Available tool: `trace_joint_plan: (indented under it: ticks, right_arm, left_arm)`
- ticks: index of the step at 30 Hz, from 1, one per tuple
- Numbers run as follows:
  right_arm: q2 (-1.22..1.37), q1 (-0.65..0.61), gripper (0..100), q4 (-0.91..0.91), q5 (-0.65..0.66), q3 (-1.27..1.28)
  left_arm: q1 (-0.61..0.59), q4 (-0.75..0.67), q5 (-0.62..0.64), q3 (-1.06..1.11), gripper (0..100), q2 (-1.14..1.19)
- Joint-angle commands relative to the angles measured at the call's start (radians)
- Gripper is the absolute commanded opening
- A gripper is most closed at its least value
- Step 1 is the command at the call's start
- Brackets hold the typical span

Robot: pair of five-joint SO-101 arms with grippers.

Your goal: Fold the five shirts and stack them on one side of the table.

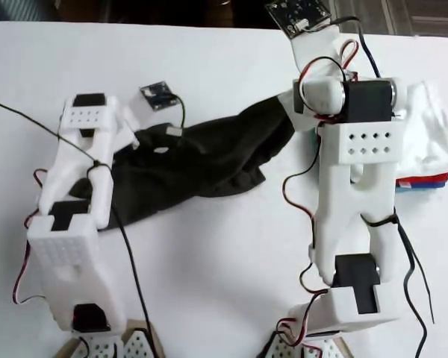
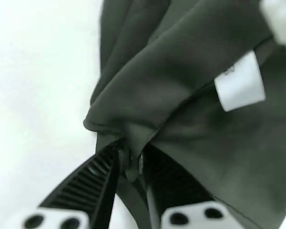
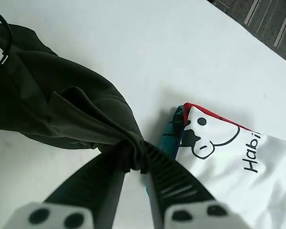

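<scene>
The dark shirt [image 1: 201, 160] is hanging across the middle of the table [image 1: 209, 283] between the two arms, with its left end nearer and its right end farther. I am judging that the step in hand is spreading this shirt flat before the fold. To do it well, both arms should be pulling apart evenly, so that the bunched cloth is opening. Then they should be lowering together, so that the shirt is lying down without new wrinkles. The cloth is gathered in thick folds at both ends, so a pull that is too strong could be slipping it out of one grip. The right end should not be dragging over the stack [image 1: 433, 142] of folded shirts. This stack is sitting at the right side, just beside the right arm, with a white shirt on top and red and blue edges under it.

The left gripper [image 2: 128, 160], at the nearer left end, is closed tight on a pinch of the dark cloth. Its jaws are almost meeting, with only the fabric between them. A white label [image 2: 240, 88] is showing on the shirt a little beyond this pinch. The right gripper [image 3: 133, 160], at the farther right end, is also clamping a twisted bunch of the same shirt, with almost no gap. The stack is lying near it, apart from the dark cloth.
</scene>
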Motion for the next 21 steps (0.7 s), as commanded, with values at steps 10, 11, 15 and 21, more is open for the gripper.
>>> trace_joint_plan:
  ticks: [10,11,15,21]
  right_arm:
    - [-0.061,0.005,1.9,0.005,-0.006,-0.005]
    - [-0.061,0.005,1.9,0.005,-0.006,-0.005]
    - [-0.061,0.004,1.9,0.016,-0.006,-0.005]
    - [-0.061,0.004,1.9,0.027,-0.006,-0.012]
  left_arm:
    - [0.031,0.181,0.071,-0.045,3,-0.328]
    - [0.031,0.203,0.069,-0.045,3,-0.351]
    - [0.037,0.253,0.006,-0.010,3,-0.379]
    - [0.003,0.143,0.000,0.156,5,-0.315]
